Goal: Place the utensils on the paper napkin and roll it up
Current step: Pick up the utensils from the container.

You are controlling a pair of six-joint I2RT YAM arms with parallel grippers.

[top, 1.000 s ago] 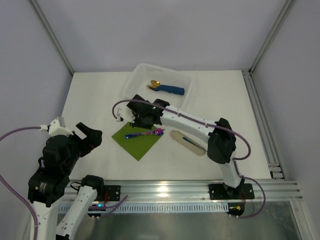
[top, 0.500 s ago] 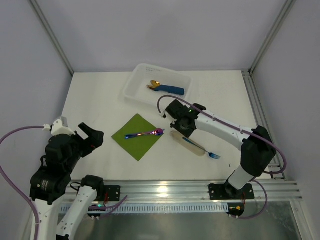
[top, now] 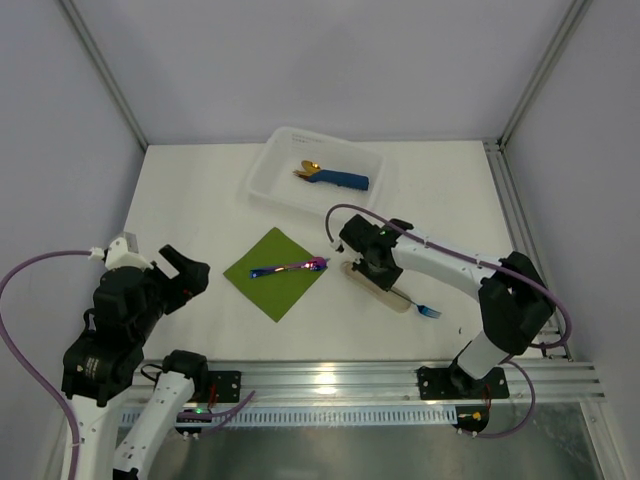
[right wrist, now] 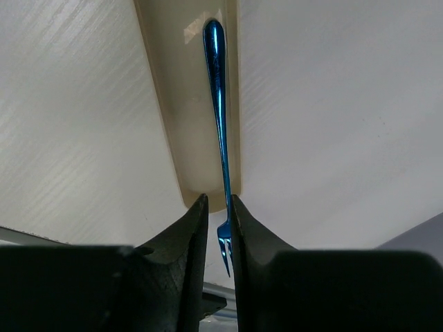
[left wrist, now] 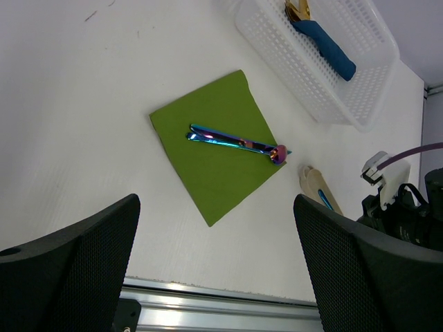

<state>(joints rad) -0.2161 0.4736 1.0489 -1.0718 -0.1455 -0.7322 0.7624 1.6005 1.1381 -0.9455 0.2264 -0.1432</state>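
The right tool (right wrist: 218, 202), barely open, is straddling the fork (right wrist: 216, 83) on the beige holder (right wrist: 183, 104); the left tool (left wrist: 216, 207) is gaping wide.

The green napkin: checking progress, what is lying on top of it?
Iridescent utensils, apparently two, lie side by side across the napkin. Anything beneath it is hidden.

Looks like a robotics lab test cell. Told by bare pale walls (top: 320, 60) and aluminium profile posts (top: 105, 75) closing in a plain white table (top: 190, 200), by two robot arms (top: 440, 262) bolted to a metal rail (top: 330, 378) at the near edge, and by purple cables (top: 350, 207) looping freely from the arms.
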